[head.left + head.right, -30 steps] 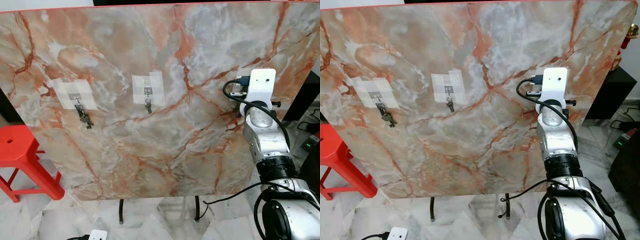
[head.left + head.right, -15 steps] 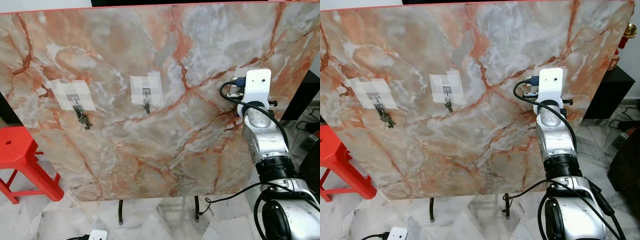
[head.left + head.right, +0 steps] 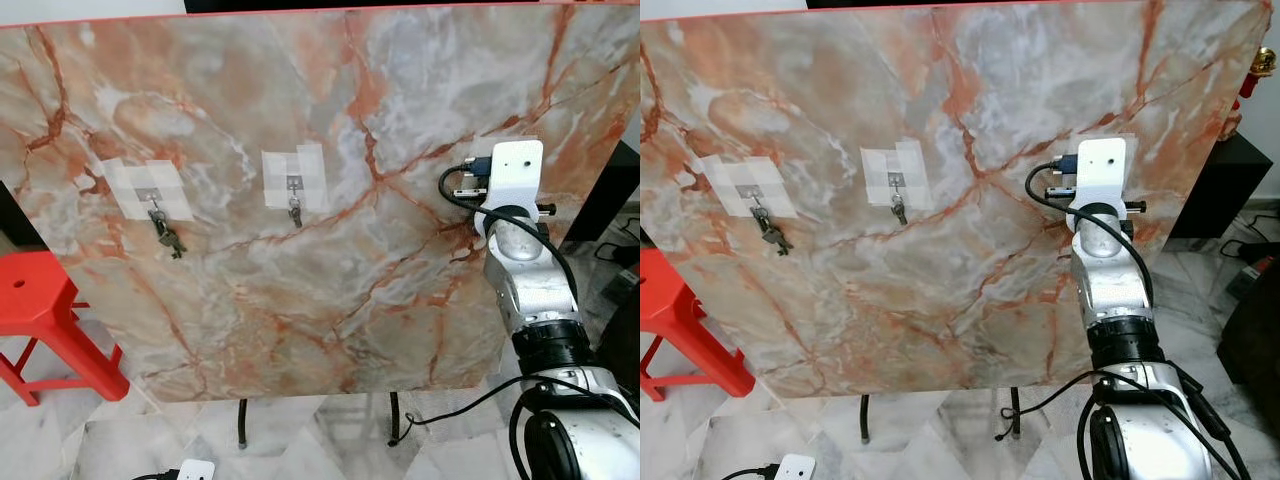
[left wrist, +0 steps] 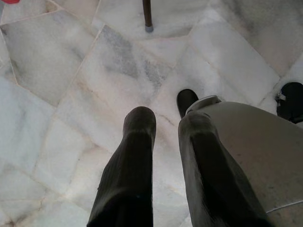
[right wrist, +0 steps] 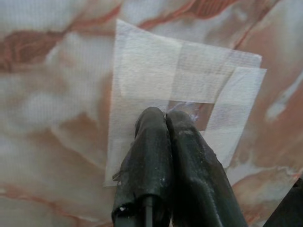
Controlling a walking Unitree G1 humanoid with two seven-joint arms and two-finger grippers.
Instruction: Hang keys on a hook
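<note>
**Right gripper pressed to a taped patch on the marble board**

Head views: You face a tilted marble board (image 3: 300, 300) on thin black legs. Two hooks are fixed to it with white tape. The left hook (image 3: 153, 199) carries a bunch of keys (image 3: 170, 238) hanging just below it. The middle hook (image 3: 294, 186) has a small dark piece hanging from it; too small to tell what. Your right arm (image 3: 525, 270) reaches up to the board's right side, its white wrist block (image 3: 514, 172) close against the surface. A red stool (image 3: 45, 310) stands at the lower left, on the marble-tile floor (image 3: 320, 440). No writing or brand is legible anywhere.

Left wrist view: The left gripper (image 4: 163, 125) hangs idle above the floor tiles, fingers parted with a gap between them, grasping nothing.

Right wrist view: The right gripper (image 5: 165, 118) has its fingers (image 5: 151, 142) clenched together, tips touching a square of white tape (image 5: 184, 80) on the board. You cannot tell whether anything is pinched between them.
</note>
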